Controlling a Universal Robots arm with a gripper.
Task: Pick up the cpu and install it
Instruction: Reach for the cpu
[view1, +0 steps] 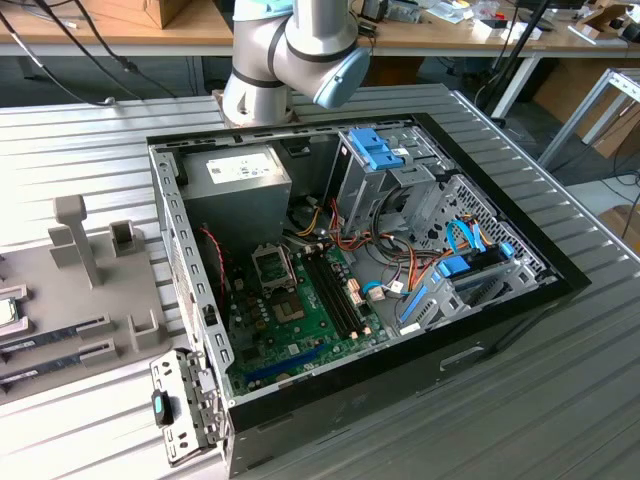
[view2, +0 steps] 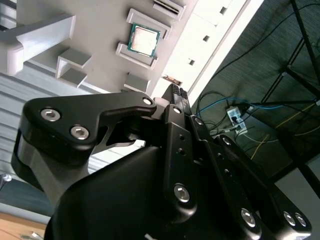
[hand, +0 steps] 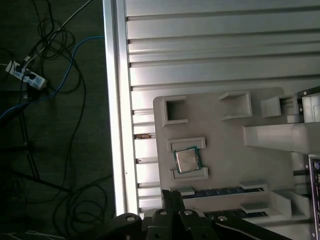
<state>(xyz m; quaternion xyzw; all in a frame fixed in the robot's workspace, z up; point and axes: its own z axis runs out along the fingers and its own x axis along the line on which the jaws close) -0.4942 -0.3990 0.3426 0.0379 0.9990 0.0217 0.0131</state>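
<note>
The cpu (hand: 187, 160) is a small silvery square with a green rim, lying flat in its pocket on the grey parts holder (hand: 225, 145). It also shows in the second wrist view as the cpu (view2: 145, 40), and at the exterior view's far left edge as the cpu (view1: 6, 312). My black gripper (hand: 168, 194) hangs well above the holder, off to one side of the chip and not touching it. In the second wrist view the gripper (view2: 173, 93) has its fingers drawn together with nothing between them. The open computer case (view1: 500, 330) holds the green motherboard with its bare socket (view1: 272, 265).
Memory sticks (hand: 225, 191) lie in slots on the holder beside the chip, and upright grey posts (view1: 75, 235) stand on it. The case holds a grey power supply (view1: 240, 175), blue drive brackets (view1: 380, 148) and loose cables. The ribbed table's edge (hand: 117, 125) drops to a cable-strewn floor.
</note>
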